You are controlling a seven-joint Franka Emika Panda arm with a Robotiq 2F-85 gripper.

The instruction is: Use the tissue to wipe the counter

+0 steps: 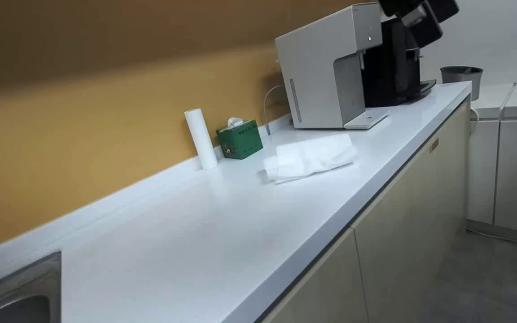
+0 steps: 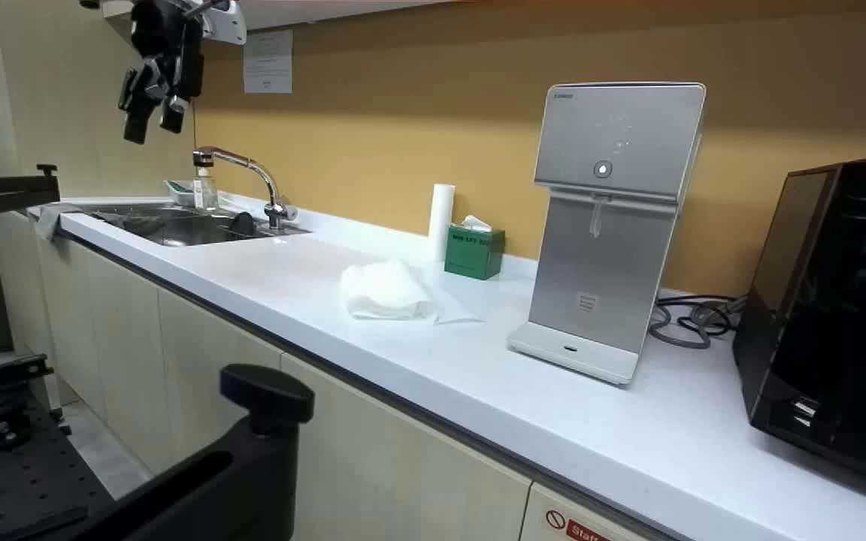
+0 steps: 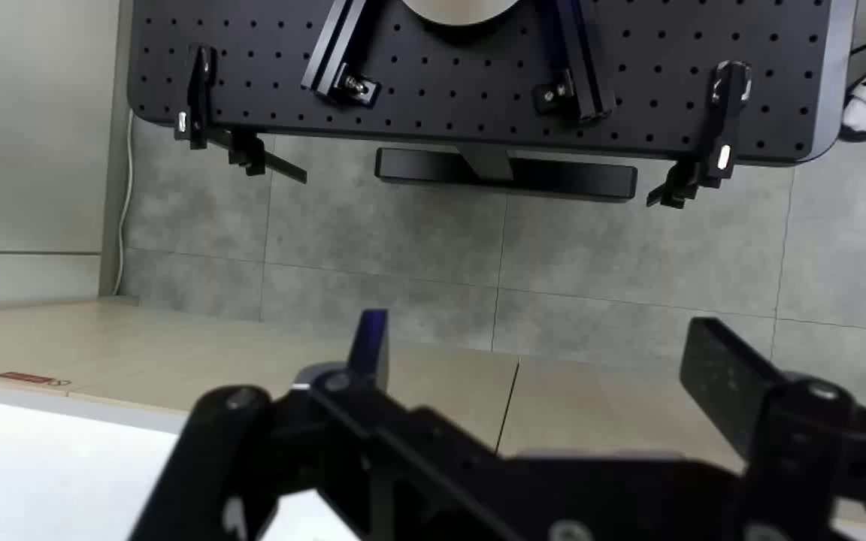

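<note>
In an exterior view the folded white paper tissue (image 1: 310, 157) lies on the bench (image 1: 186, 233), apart from the green tissue box (image 1: 240, 140) and out from it toward the front edge (image 1: 337, 224). Its long axis slants there, one end nearer the box, the other nearer that edge. The end effector (image 3: 542, 330) is spread wide, its fingers (image 3: 726, 383) far apart and holding nothing. In both exterior views it hangs well above the level of the box. In the wrist view, tiled floor (image 3: 395, 233) and cabinet fronts (image 3: 448, 383) fill the gap and the tissue does not show; I judge that it lies lower and farther in, toward the box. So the reach should go down and toward the box, stopping short of it. The fingers part roughly along the front edge, which should let them close across the tissue's long axis.
</note>
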